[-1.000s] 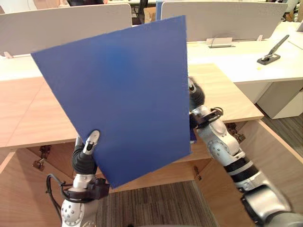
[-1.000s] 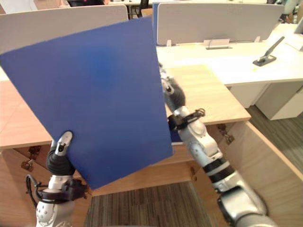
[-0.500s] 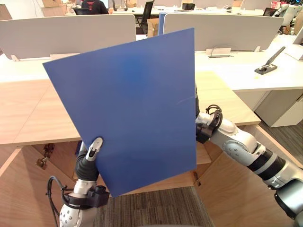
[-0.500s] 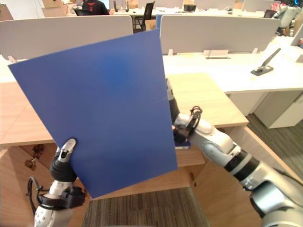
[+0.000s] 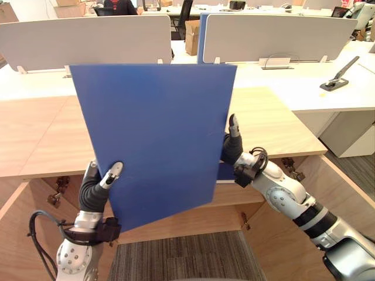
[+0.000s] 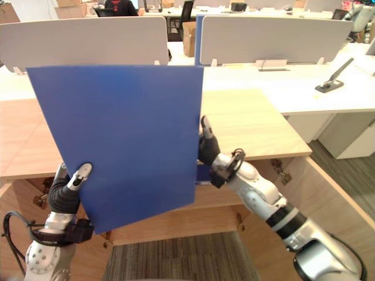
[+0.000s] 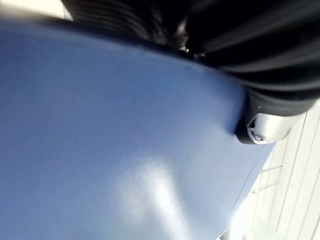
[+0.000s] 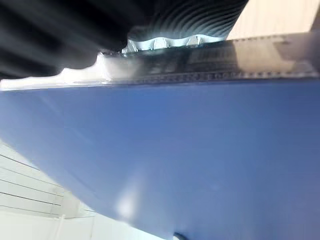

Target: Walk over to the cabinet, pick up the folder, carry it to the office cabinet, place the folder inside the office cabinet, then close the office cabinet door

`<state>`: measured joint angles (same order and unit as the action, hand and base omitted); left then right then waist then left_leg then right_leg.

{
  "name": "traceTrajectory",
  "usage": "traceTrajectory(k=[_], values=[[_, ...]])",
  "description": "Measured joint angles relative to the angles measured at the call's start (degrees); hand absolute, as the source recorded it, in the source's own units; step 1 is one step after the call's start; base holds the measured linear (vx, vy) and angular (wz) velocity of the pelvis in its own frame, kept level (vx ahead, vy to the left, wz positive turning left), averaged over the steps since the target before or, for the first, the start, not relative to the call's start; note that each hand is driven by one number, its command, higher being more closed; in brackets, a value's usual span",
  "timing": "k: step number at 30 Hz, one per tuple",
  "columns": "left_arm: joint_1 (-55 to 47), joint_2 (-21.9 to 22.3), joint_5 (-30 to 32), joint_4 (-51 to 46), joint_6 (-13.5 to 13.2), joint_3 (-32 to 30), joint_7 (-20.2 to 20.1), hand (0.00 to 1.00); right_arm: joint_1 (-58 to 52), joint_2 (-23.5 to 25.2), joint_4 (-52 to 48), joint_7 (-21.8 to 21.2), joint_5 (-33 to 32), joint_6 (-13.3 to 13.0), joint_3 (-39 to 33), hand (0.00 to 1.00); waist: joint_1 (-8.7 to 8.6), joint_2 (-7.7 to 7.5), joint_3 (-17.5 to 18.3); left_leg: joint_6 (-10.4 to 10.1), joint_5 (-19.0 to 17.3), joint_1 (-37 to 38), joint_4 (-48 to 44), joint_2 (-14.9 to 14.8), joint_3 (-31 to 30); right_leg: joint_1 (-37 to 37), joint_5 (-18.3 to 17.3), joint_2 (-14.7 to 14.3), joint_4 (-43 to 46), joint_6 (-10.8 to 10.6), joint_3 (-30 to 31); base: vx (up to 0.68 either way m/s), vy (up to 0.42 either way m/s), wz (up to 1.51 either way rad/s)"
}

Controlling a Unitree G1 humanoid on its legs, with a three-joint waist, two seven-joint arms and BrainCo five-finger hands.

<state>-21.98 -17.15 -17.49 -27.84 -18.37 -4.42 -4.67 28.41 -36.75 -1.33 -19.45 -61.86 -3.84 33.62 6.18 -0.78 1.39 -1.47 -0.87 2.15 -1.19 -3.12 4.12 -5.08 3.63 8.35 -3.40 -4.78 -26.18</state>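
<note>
Folder (image 5: 158,134) edge in left robot hand (image 5: 110,174)

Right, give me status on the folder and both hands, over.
Left hand pinching the folder by its left edge; right hand against its right edge. Held upright above the cabinet top. Cabinet doors open below.

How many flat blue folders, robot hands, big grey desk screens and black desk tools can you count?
Flat blue folder, held up over the wooden cabinet top: 1
Robot hands: 2, the left hand and the right hand
Long pale grey desk screens, side by side: 2
Black long-handled desk tool on the white desk: 1
Total: 6
</note>
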Motion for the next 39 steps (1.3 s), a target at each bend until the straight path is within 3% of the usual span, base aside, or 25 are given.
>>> traceTrajectory(k=[12, 29, 39], values=[[0.5, 4.8, 0.1, 2.2, 1.8, -6.2, 0.9, 1.00, -0.6, 8.4, 5.4, 0.5, -4.7, 0.1, -3.3, 0.00, 0.40, -0.18, -0.4, 0.2, 0.1, 0.0, 0.4, 0.3, -0.1, 0.1, 0.0, 0.3, 0.1, 0.0, -0.1, 0.00, 0.005, 0.00], [1.1, 6.8, 0.1, 2.6, 2.2, -6.9, 1.3, 1.00, 0.2, 10.9, 6.4, 1.0, -4.0, 0.3, -2.5, 0.00, 0.54, -1.03, -1.2, 0.2, 0.2, 0.1, 0.5, 0.6, -0.1, 0.1, 0.0, 0.6, 0.0, 0.0, -0.1, 0.00, 0.000, 0.00], [1.2, 7.0, -0.6, 2.5, 2.3, -5.4, 2.5, 1.00, 5.0, 13.0, 10.0, 2.9, 1.2, -0.3, -0.5, 0.00, 0.96, -1.08, -1.2, 0.2, 0.2, 0.0, 0.5, 0.5, -0.1, 0.1, 0.0, 0.5, -0.1, 0.0, -0.1, 0.00, 0.000, 0.00]])
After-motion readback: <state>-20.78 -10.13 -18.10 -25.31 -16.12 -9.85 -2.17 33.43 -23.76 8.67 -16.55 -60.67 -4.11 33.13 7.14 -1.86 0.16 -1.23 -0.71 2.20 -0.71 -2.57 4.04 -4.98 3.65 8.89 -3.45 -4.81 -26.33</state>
